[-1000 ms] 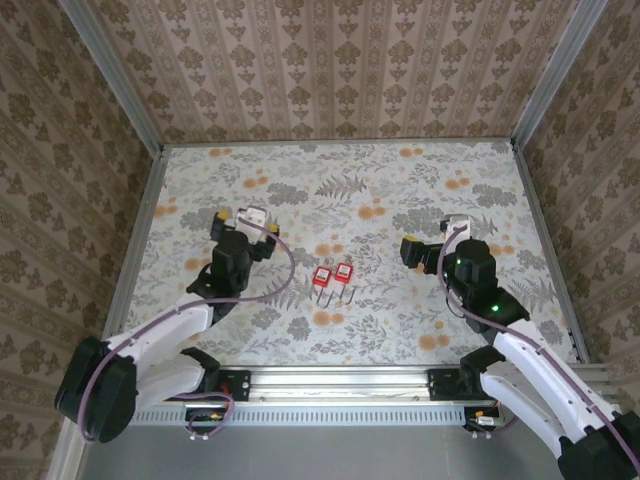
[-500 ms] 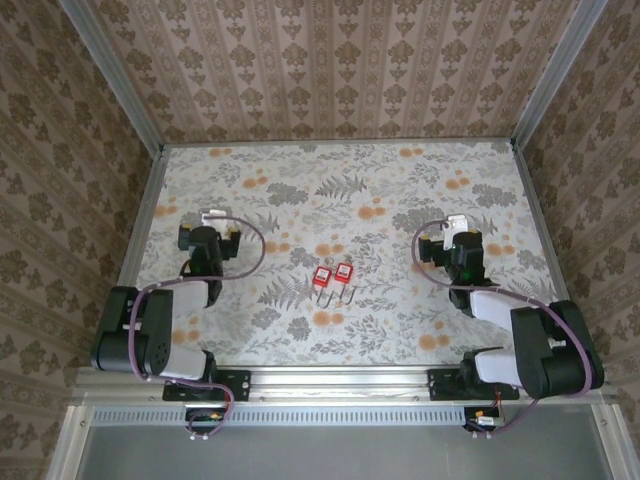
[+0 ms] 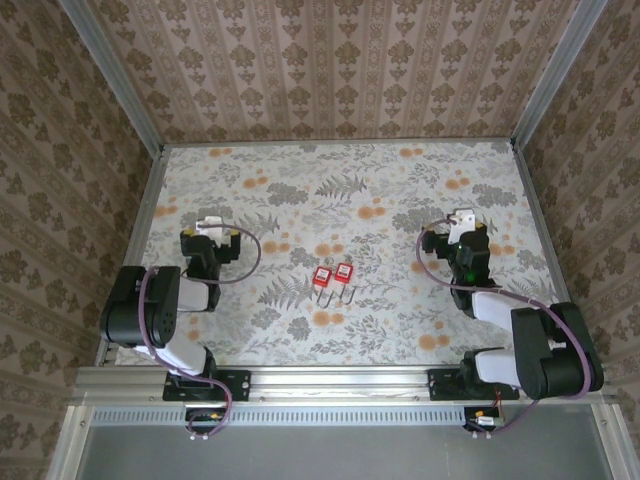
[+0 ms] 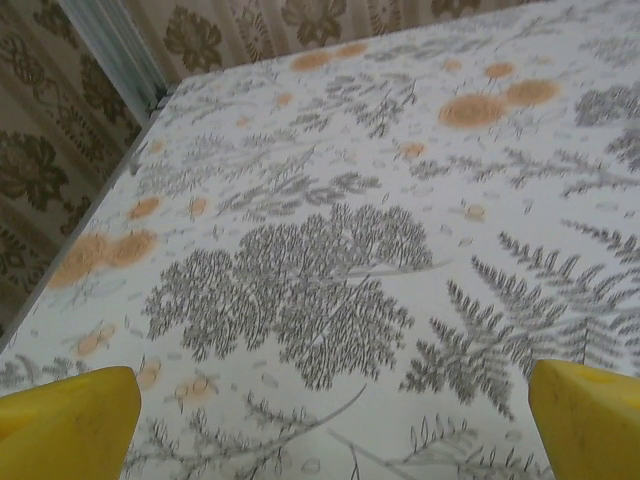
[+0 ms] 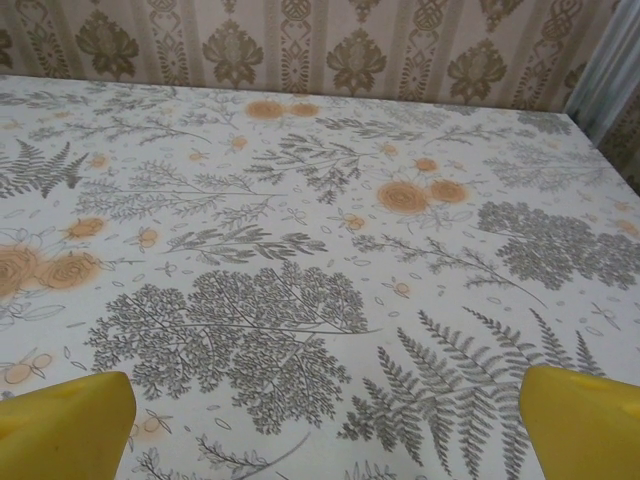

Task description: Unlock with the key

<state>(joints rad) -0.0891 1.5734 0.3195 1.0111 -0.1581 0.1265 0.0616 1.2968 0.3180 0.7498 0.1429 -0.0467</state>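
1. Top external: 2 red padlocks (image 3: 321,277) lie side by side mid-worktop (image 3: 400,190), shackles pointing to 6 o'clock.
2. Left claw (image 3: 210,232) sits at their 9 o'clock, well apart, released, holding nothing.
3. Right claw (image 3: 462,225) sits at their 3 o'clock, likewise released.

The overhead camera sits high behind the arm bases (image 3: 205,385), looking down and forward over the whole surface (image 3: 400,190) to the back wall (image 3: 330,70). Both wrist cameras ride low and close over the surface, facing that wall. The left one has the left corner post (image 4: 115,45) in its upper left, the right one the right corner post (image 5: 605,55) in its upper right. All three share the flowered surface and wall.
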